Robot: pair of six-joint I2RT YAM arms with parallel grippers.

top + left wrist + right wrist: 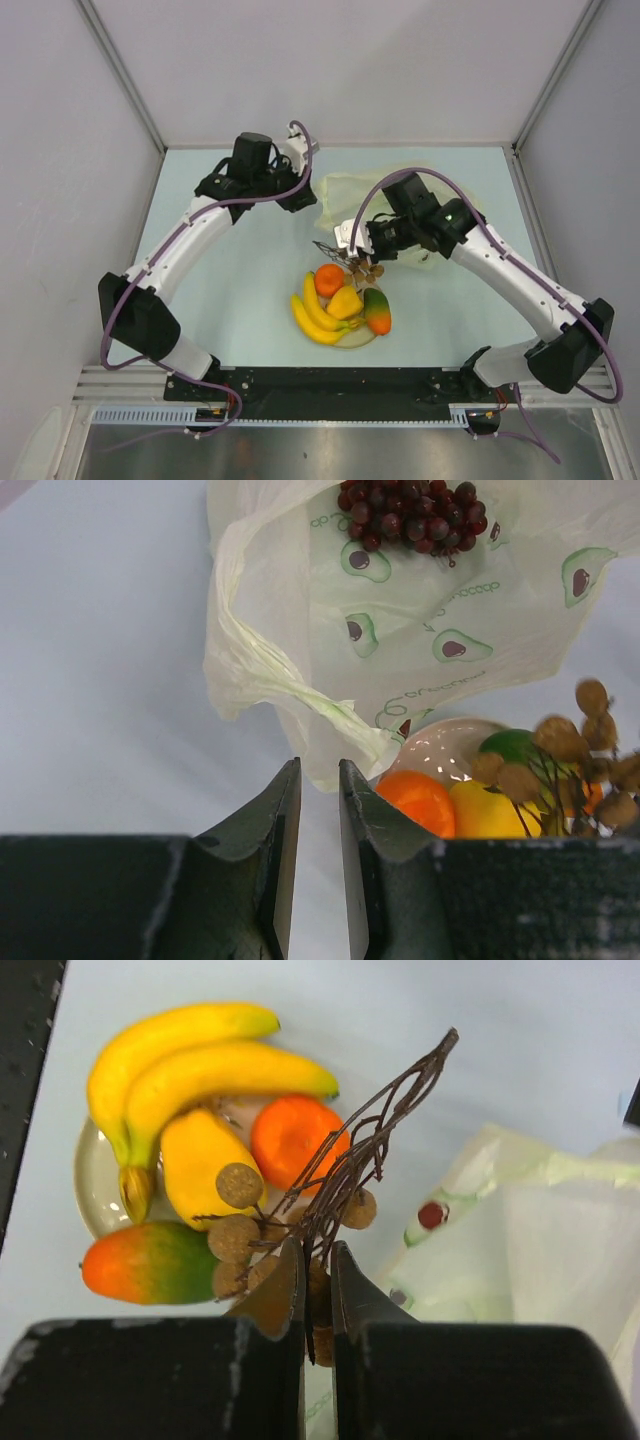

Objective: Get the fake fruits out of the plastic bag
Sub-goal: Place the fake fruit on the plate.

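The right gripper (315, 1255) was clenched on the thin stems of the brown stemmed cluster (240, 1185), its round brown bits dangling just above the far edge of the plate (92, 1185). The plate already held the bananas (200, 1070), the orange (290, 1135), the yellow lumpy fruit (195, 1155) and the mango (150, 1260). The step in hand looked like delivery of this cluster.

The next move would call for a short lowering and a release onto what little plate was left. The stiff twigs stuck out well past the jaws and could snag a neighbouring fruit.

The left gripper (318, 775) had its jaws drawn almost together, only a slit between them and nothing held. It hovered over bare table (230, 290) just short of the plastic bag (400, 610). The dark grapes (410, 515) lay at the bag's far side. Whether they lay inside the bag's mouth or on top of it could not be told, and they seemed to be the last fruit to fetch.

Open table lay to the left and toward the arm bases. The bag's crumpled near edge lay close to the plate, so that side was tight.
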